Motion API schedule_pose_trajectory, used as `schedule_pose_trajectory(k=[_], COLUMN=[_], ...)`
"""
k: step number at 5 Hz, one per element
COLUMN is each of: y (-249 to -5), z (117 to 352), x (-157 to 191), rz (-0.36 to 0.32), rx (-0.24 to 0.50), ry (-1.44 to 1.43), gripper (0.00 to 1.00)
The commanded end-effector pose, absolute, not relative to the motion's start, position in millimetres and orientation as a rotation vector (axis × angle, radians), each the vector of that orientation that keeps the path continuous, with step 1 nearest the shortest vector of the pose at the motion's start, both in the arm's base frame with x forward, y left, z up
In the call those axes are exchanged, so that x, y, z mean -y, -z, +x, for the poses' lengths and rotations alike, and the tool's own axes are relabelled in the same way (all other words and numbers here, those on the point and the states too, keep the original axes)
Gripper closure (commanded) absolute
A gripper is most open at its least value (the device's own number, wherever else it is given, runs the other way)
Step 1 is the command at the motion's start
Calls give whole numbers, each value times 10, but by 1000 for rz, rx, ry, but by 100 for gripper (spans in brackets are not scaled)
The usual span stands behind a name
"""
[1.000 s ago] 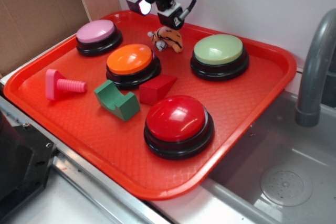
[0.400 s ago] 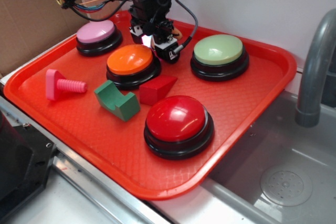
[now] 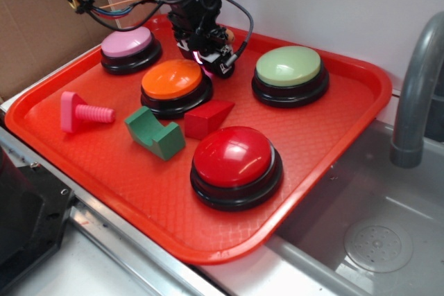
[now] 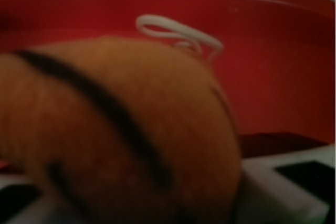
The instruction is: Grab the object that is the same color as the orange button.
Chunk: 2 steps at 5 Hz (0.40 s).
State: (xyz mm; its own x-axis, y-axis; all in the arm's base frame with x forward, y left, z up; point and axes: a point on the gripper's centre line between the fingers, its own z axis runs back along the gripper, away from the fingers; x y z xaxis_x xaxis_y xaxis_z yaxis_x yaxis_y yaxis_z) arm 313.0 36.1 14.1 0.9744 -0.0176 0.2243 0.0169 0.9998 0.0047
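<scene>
The red dome button (image 3: 236, 163) sits nearest, well in front of the claw (image 3: 210, 59). The red wedge block (image 3: 207, 117) and orange button (image 3: 175, 83) lie just before the claw. The claw is lowered onto the tray (image 3: 333, 129), covering the plush tiger (image 4: 115, 140), which fills the wrist view between the fingers. Whether the fingers pinch it cannot be determined.

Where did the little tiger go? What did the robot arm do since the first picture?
The gripper came down from above onto the tiger toy, which now hides under it beside the orange button; the wrist view shows it up close. Whether it is gripped is unclear. The buttons, blocks and tray stayed put.
</scene>
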Motion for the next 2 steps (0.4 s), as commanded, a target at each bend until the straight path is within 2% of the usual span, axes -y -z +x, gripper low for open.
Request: schedule_pose_trajectory(k=[1,2], y=[-1048,-1529], z=[2908,2547], x=[-391,-432], rz=[71,78], rx=[315,195], ry=[-121,-195], gripper=[100,100])
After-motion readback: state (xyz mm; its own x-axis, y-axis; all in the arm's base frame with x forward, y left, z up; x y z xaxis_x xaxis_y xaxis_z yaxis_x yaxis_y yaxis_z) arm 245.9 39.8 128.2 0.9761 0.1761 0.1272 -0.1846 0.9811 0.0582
